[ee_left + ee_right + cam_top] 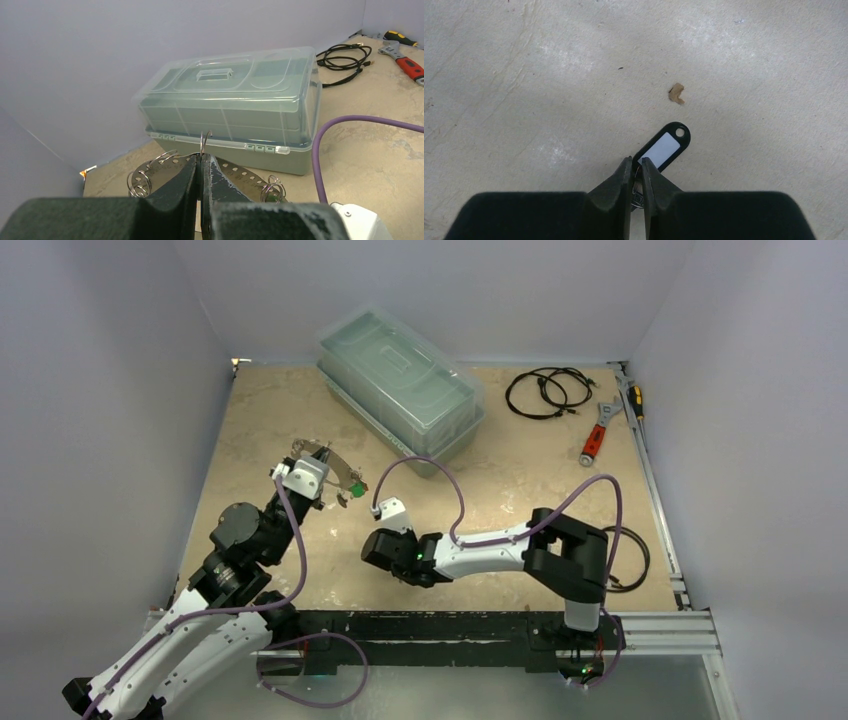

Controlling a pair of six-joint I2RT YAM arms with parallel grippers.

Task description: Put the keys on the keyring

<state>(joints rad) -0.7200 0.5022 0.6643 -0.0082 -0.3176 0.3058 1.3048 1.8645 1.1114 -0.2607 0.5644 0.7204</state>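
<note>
My left gripper is raised over the left part of the table, shut on the keyring. In the left wrist view its fingertips pinch the silver plate at the middle of its holed rim. Several wire split rings hang from the holes, one standing up just above the jaws. A green tag dangles at the plate's right end. My right gripper is low on the table. In its wrist view the jaws are just above the metal end of a key with a black tag lying flat on the table.
A clear-lidded plastic box stands at the back centre. A coiled black cable, a red-handled wrench and a screwdriver lie at the back right. A small brown chip lies beyond the tag.
</note>
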